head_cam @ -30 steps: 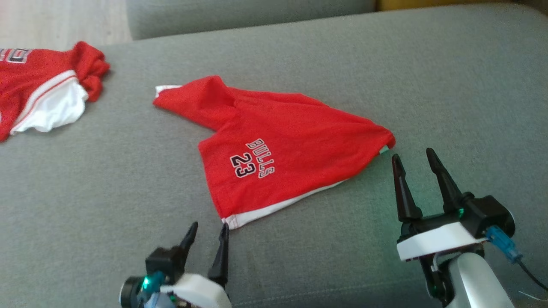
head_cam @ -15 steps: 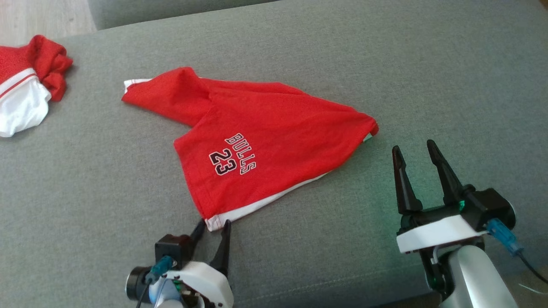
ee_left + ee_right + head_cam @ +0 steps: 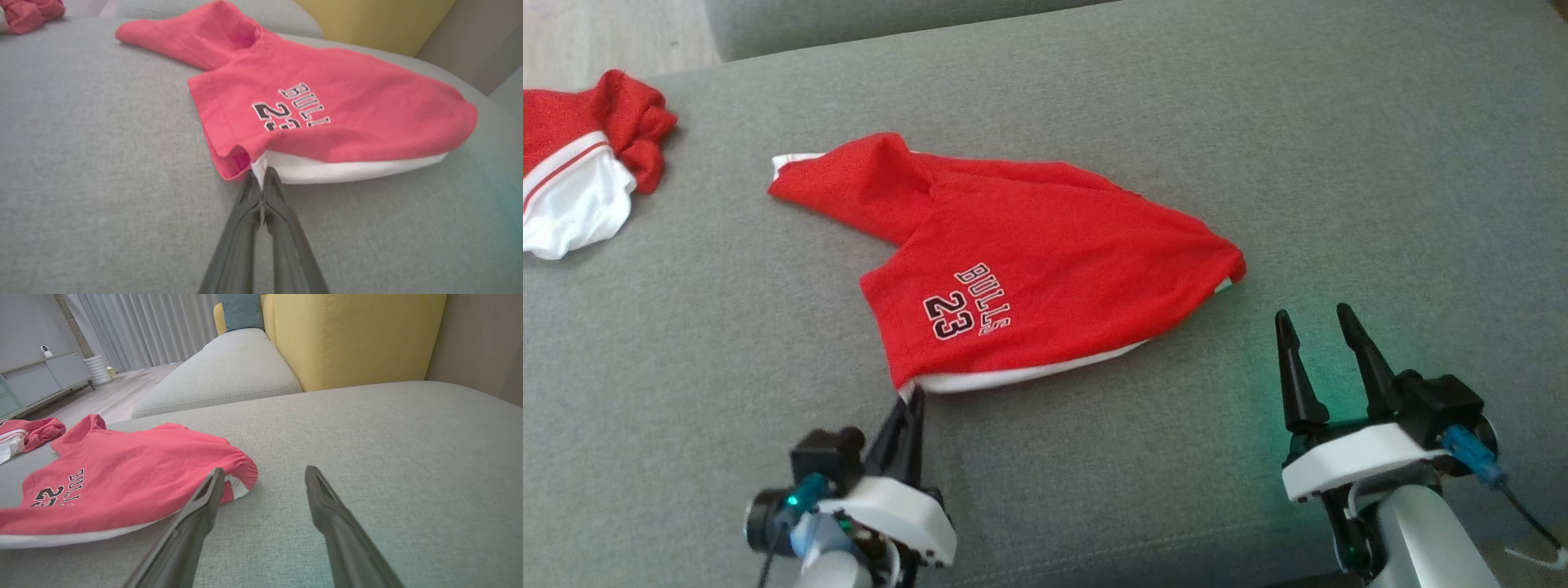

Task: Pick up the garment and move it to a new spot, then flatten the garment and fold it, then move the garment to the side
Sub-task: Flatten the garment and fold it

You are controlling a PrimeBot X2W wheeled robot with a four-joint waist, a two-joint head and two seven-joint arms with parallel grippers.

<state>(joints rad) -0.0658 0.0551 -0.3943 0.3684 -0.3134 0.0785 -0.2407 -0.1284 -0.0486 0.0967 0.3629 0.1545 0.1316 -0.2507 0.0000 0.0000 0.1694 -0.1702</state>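
The garment (image 3: 1045, 261) is a pair of red shorts with white trim and "BULLS 23" printed on it, lying on the grey sofa cushion (image 3: 1258, 131). My left gripper (image 3: 912, 397) is shut on its near white-trimmed corner, and that hem curls up off the cushion. The left wrist view shows the two fingers pinched together on the white edge of the garment (image 3: 327, 118). My right gripper (image 3: 1313, 320) stands open just short of the garment's right corner, touching nothing. In the right wrist view the garment (image 3: 135, 473) lies left of the open fingers.
A second red and white garment (image 3: 580, 171) lies bunched at the cushion's far left. A wooden floor strip (image 3: 605, 37) shows beyond it. A yellow sofa back (image 3: 351, 335) and another grey seat (image 3: 229, 371) stand behind. Bare cushion stretches to the right.
My left gripper moved onto the garment's near corner and shut on it, lifting the hem. The right gripper dropped back slightly. The camera also shifted.
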